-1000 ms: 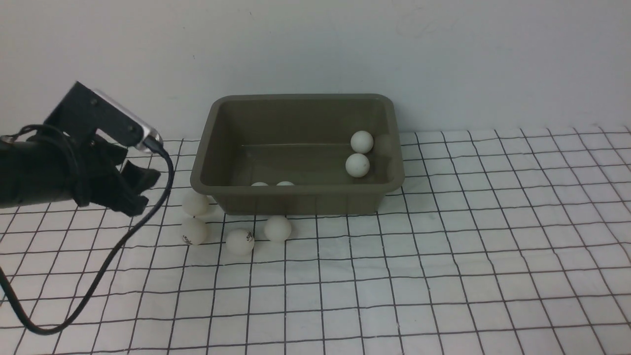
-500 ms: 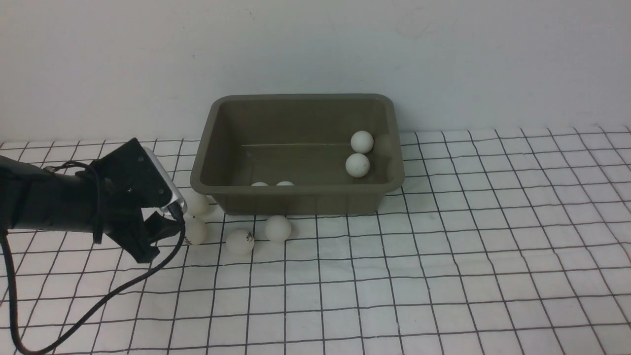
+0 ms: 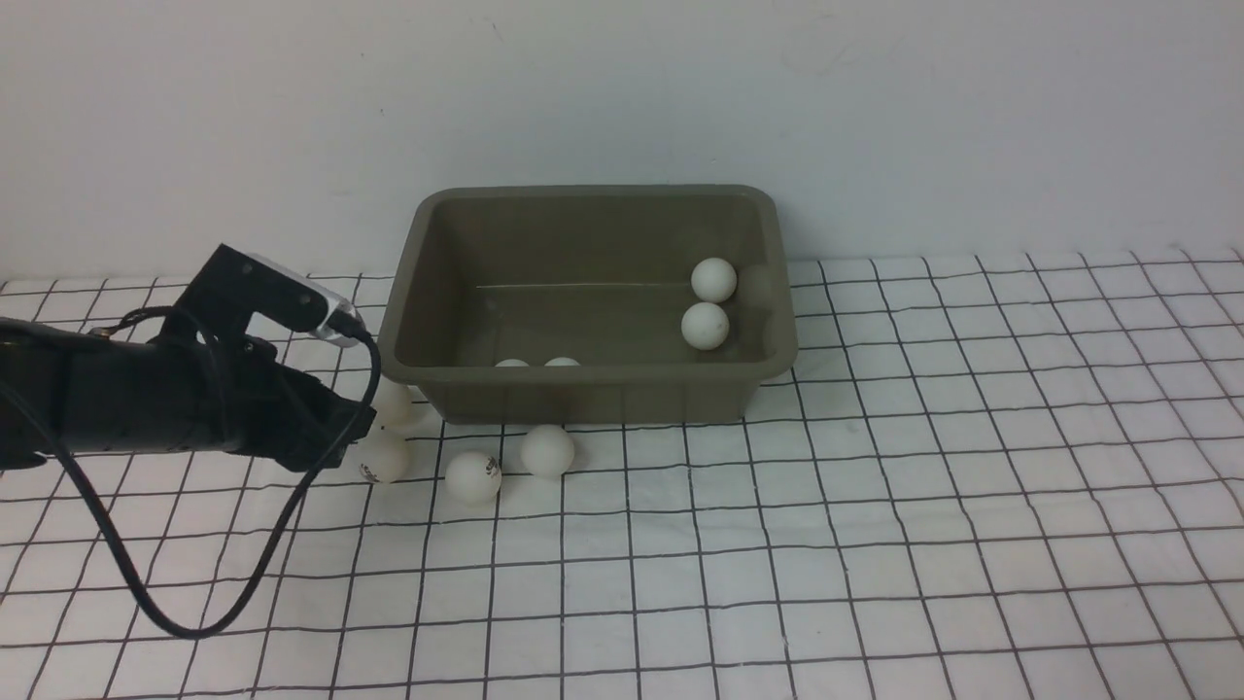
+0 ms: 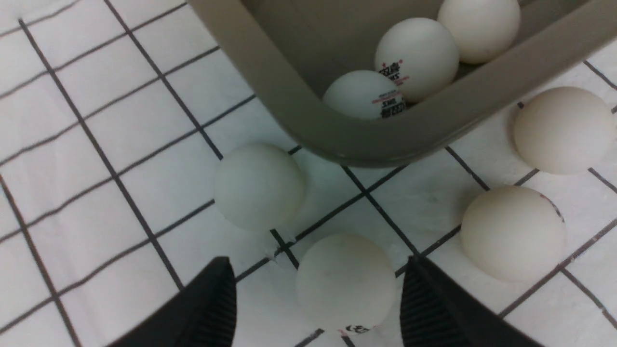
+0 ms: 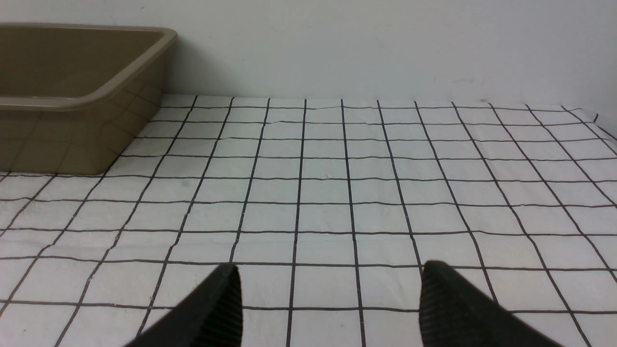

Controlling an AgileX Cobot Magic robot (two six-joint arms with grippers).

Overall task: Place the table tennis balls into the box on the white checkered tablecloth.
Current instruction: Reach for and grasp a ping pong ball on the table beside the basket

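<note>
The olive-grey box (image 3: pixel 593 401) stands on the white checkered tablecloth (image 3: pixel 875 544) and holds several table tennis balls, two at its right (image 3: pixel 705 326) and two just showing over its front wall (image 3: pixel 562 363). Several more lie on the cloth by its front left corner (image 3: pixel 473 476) (image 3: pixel 548 450). My left gripper (image 3: pixel 355 433) is low beside them and open. In the left wrist view its fingers (image 4: pixel 212 308) flank one ball (image 4: pixel 344 282), with gaps on both sides. Another ball (image 4: pixel 259 185) lies just beyond, near the box rim (image 4: pixel 385 144). My right gripper (image 5: pixel 328 284) is open over bare cloth.
A black cable (image 3: pixel 146 603) loops from the left wrist onto the cloth. A plain wall (image 3: pixel 622 97) rises right behind the box. In the right wrist view the box corner (image 5: pixel 72 103) sits well off to one side. The right arm is out of the front view.
My left arm has dropped from a raised pose at the left and moved right, bringing its open gripper to the balls beside the box. The balls have not moved.
</note>
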